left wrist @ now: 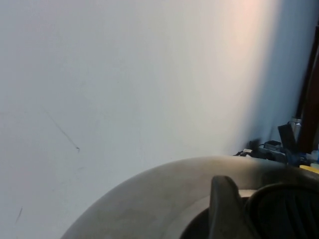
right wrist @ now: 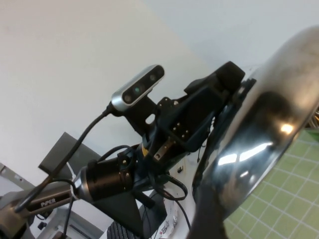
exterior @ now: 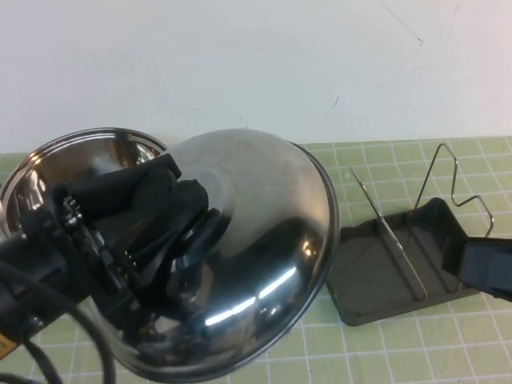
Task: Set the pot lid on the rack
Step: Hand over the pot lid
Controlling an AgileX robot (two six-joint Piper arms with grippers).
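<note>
The lid (exterior: 264,240) hangs in the air, tilted steeply with its domed top toward the camera, just left of the rack (exterior: 384,272) and above the green gridded surface (exterior: 416,352). The left end effector (exterior: 188,228) sits at the centre of the dome, its fingers (exterior: 164,216) pinching the black knob (exterior: 200,232). Behind the lid on the left stands the pot (exterior: 72,156). The rack lies on the surface with its two wire dividers (exterior: 392,232) upright. The right end effector (exterior: 488,268) is up in the air to the right of the lid; I cannot tell whether it is spread or pressed together.
</note>
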